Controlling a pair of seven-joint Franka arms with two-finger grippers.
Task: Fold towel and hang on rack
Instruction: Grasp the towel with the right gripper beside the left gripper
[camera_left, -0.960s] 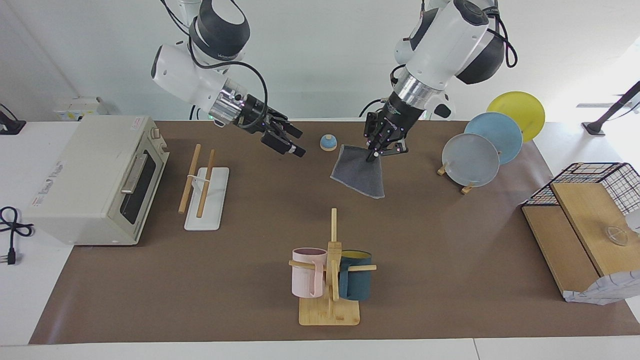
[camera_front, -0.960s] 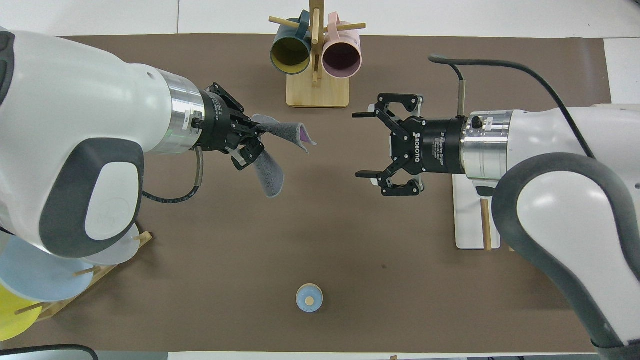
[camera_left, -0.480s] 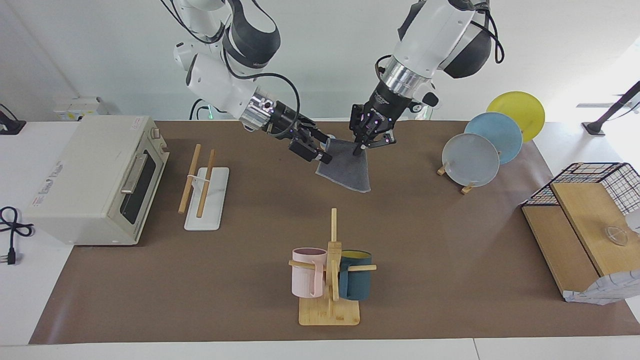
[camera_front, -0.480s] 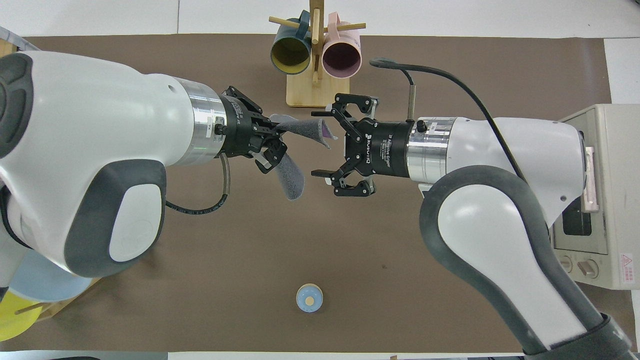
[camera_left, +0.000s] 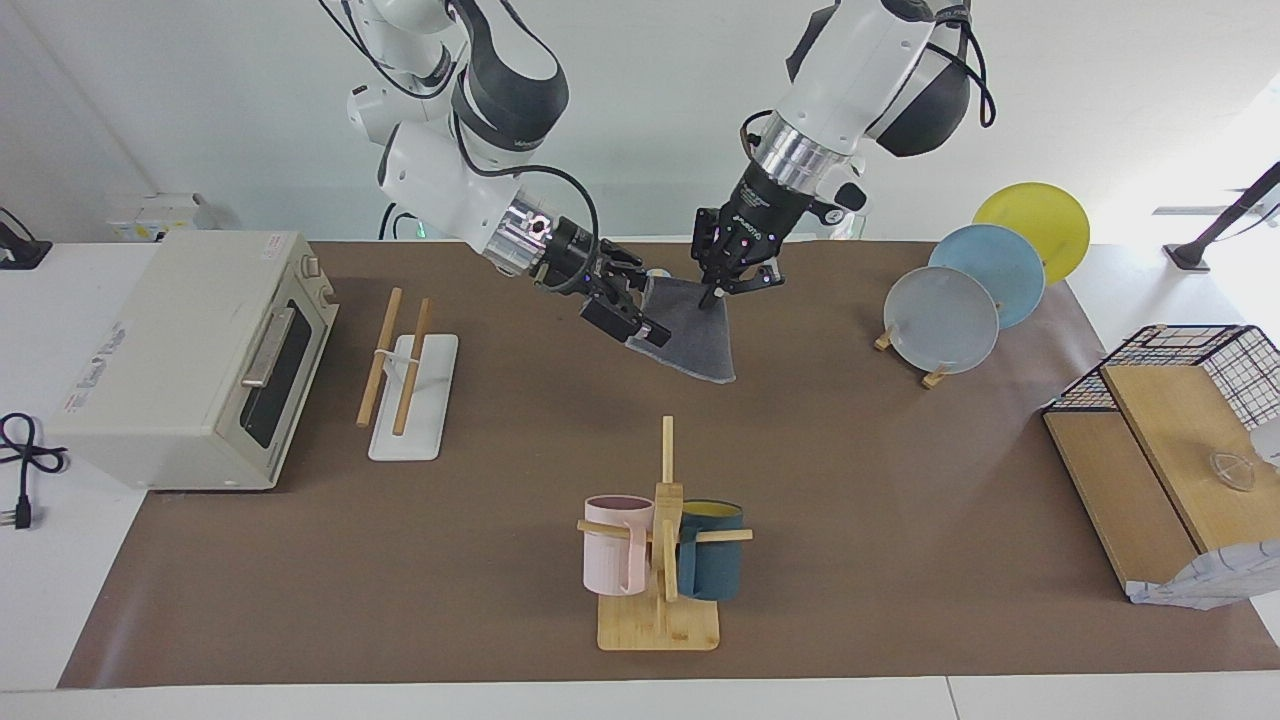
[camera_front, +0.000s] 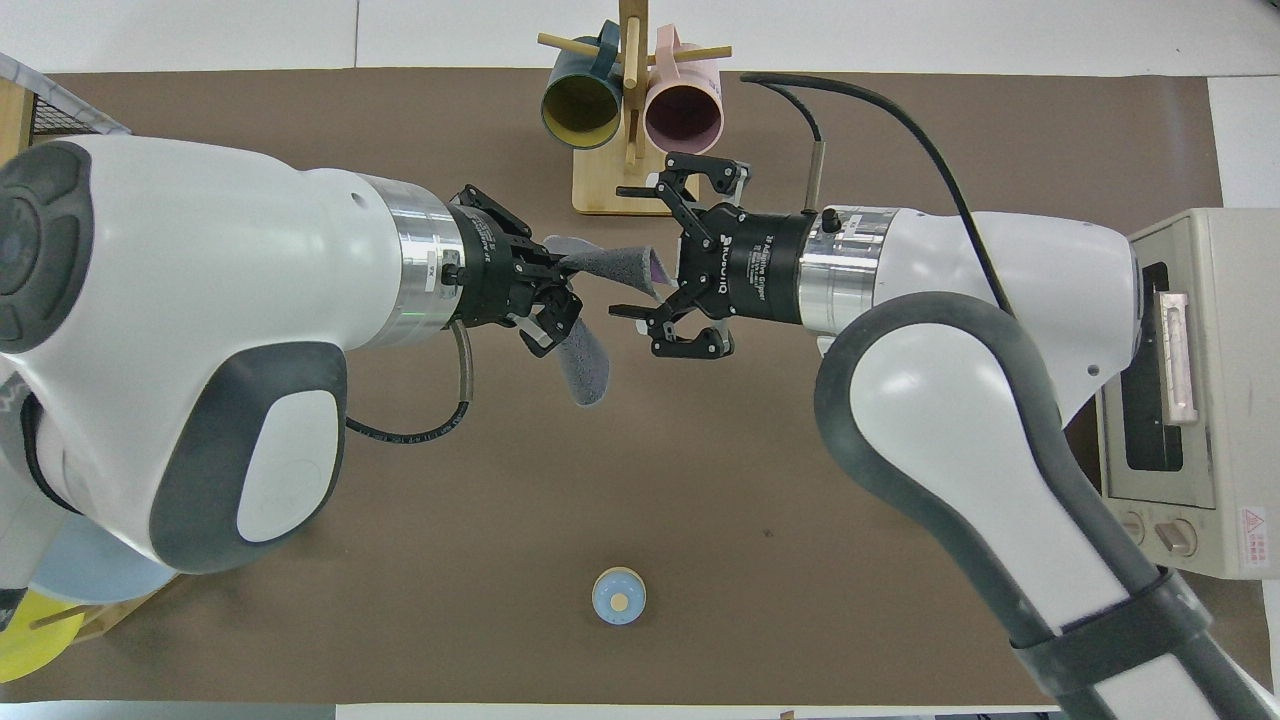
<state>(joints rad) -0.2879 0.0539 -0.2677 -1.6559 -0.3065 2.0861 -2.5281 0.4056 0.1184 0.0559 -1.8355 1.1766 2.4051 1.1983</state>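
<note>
Midtable, right pincer (camera_left: 640, 313) nearer towel (camera_left: 692, 340)

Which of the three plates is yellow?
The yellow plate is the one at the end of the row nearest the robots; the blue plate and grey plate sit farther away.

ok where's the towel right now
In the facing view the towel hangs in the air over the middle of the table, pinched at one corner by the left gripper, with the open right gripper at its other edge.
</note>
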